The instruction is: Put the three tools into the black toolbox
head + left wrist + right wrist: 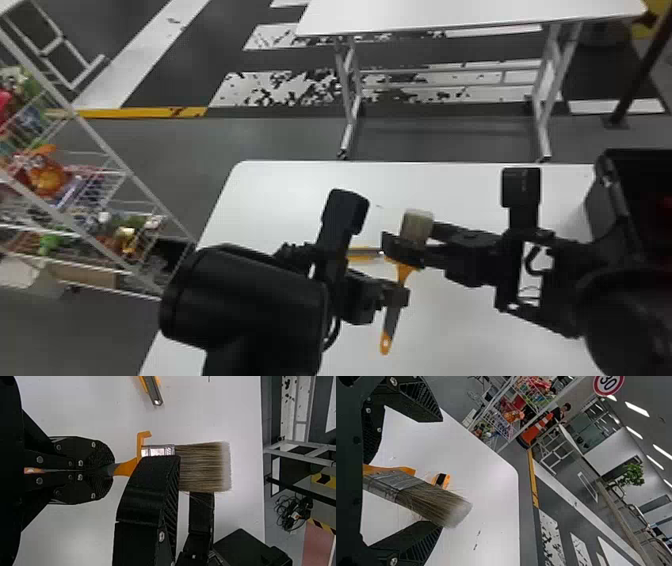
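We count one brush [417, 227], one orange-and-grey cutter [364, 258], one black toolbox [611, 210] and two grippers. In the head view, the brush is right of centre, bristles up and handle slanting down; the cutter lies on the white table [280, 200] just beside it, and the toolbox stands at the right edge. A second table [470, 15] crosses the top. The left wrist view gives us coiled cables [293, 510] at the right; the right wrist view has an orange-and-white cone [536, 430] at upper centre and a green plant [632, 475] at the right. The left gripper [397, 297] is closed on the brush's handle. The right gripper [407, 238] is spread wide around the brush's head, one finger on either side; we cannot tell if either touches it.
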{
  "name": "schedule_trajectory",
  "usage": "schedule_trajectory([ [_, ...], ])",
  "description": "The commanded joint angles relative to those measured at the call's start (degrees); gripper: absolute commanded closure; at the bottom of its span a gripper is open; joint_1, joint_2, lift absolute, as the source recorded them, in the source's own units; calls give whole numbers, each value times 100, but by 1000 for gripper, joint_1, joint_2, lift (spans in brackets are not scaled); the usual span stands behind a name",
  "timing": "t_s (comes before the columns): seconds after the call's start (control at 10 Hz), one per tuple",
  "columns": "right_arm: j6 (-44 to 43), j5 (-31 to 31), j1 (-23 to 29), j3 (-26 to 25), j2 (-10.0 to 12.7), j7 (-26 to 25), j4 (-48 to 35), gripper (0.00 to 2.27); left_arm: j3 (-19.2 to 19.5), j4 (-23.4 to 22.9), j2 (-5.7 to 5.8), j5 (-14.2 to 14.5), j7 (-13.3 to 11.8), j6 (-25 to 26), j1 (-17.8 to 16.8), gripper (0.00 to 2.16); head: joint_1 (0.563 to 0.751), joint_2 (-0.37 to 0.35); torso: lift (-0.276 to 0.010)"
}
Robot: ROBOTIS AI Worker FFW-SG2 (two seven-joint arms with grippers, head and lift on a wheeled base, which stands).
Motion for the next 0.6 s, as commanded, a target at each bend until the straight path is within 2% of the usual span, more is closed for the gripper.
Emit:
schedule_trajectory([
  [0.0,-93,0,-27,16,8,-9,73,80,-125,43,-12,-19,18,24,-33,2061,695,213,-51],
  [0.1,-163,8,-44,16,17,-9,117,130,-142,60,-12,-19,27,24,-42,2061,695,204,-51],
  [0.2,-146,26,-80,16,17,44,152,704,-142,78,-12,-10,27,24,-42,2061,695,198,-51],
  [0.3,-110,26,-97,60,17,-27,161,2148,-134,95,-3,-10,27,24,-51,2061,695,196,-51],
  [0.4,-110,123,-71,148,17,-79,134,2243,-134,113,-3,-28,27,24,-60,2061,695,197,-51],
  [0.5,-128,175,-53,175,17,-79,117,2246,-125,139,-3,-28,27,24,-77,2061,695,200,-51],
])
